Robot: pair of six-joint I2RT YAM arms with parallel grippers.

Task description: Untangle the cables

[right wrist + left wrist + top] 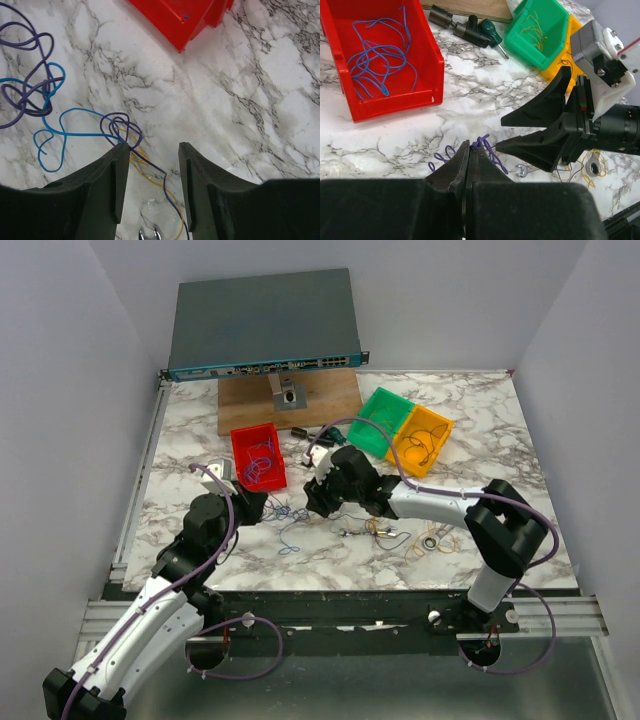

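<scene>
Purple wire at the tip of the left claw (468, 150), folks: jaws pressed right together, and a purple strand (487, 148) curled out from between them, so it looked pinched. The right claw (153, 146) hung just above the marble tabletop (240, 100) with its jaws about half apart and gripping nothing. The same thin purple line and a yellow strand (150, 179) ran through the gap.

The cables (30, 95) lay loose on the tabletop between the two arms, near the red bin (390, 102). They were purple and blue loops knotted together, with a blue strand (75, 134) trailing towards the right claw.

Here was the danger. If that claw shut where it stood, it could take purple and yellow together and haul both. A pull against the left claw's pinch could tighten the knot rather than free it. Wire this thin could also slip through the pads. The two claws sat close, so a clash was possible. A small wrench (521, 171) lay just beside them and could get dragged along.

As for writing, no brand or label was legible anywhere.
</scene>
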